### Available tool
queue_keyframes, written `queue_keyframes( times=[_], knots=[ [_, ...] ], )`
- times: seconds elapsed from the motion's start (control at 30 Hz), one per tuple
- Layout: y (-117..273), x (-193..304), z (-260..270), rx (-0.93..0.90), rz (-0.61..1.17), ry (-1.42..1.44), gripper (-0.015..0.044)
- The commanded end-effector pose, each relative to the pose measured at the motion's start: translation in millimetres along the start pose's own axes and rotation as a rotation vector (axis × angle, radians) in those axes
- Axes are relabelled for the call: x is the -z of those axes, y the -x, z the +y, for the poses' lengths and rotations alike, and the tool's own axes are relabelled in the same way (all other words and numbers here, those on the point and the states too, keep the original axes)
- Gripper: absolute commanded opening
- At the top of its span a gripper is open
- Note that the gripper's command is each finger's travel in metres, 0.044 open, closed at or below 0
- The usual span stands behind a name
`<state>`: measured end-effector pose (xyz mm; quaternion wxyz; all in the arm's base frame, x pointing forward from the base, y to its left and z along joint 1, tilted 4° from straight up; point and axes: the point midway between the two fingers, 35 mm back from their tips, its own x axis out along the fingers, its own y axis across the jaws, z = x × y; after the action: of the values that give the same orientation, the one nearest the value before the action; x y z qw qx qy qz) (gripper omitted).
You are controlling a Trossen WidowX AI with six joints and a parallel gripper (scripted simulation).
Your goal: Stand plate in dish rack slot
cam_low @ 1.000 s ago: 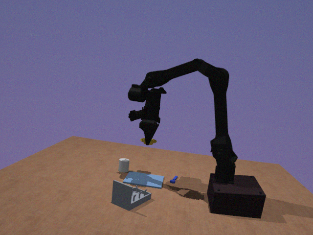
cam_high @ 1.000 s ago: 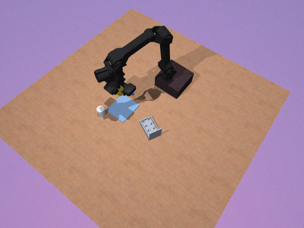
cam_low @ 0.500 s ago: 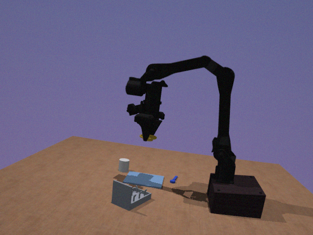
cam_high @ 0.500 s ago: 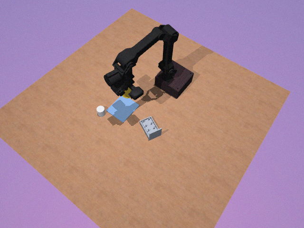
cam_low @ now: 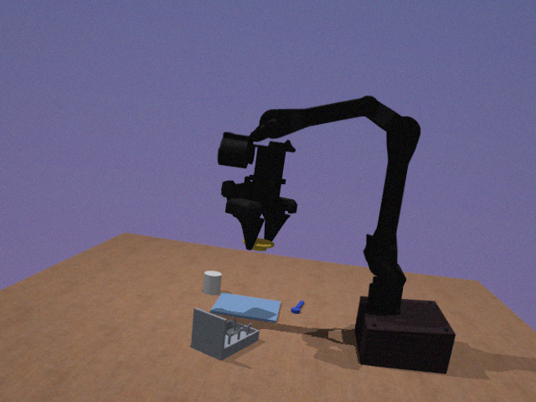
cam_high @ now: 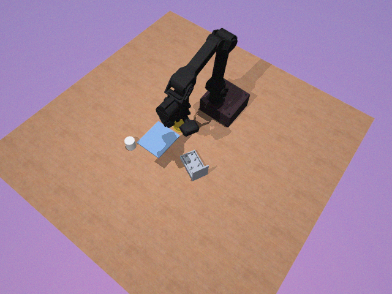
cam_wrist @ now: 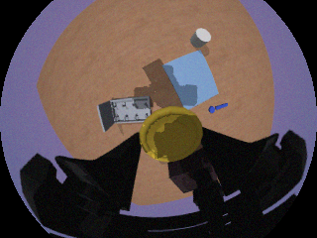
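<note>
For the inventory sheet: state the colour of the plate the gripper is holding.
Yellow. The plate shows best in the wrist view, held in the gripper.

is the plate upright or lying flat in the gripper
Lying roughly flat. In the exterior view the yellow plate shows edge-on as a thin horizontal band between the fingertips of the gripper, high above the table.

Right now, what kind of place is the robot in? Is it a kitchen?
Probably a bare practice table, not a full kitchen. A grey dish rack and white cup stand on a wooden table top, and the gripper holds a small yellow plate. No sink or counters show.
</note>
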<state>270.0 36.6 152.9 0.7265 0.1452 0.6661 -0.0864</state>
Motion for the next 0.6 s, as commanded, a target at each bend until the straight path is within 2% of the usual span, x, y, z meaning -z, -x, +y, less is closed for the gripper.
queue_keyframes(
  times=[0.0, 0.57],
  knots=[
    [-13, -7, 7, -0.050, -0.004, 0.005, 0.0000],
    [-73, -60, 41, -0.364, -0.132, 0.128, 0.0000]
  ],
)
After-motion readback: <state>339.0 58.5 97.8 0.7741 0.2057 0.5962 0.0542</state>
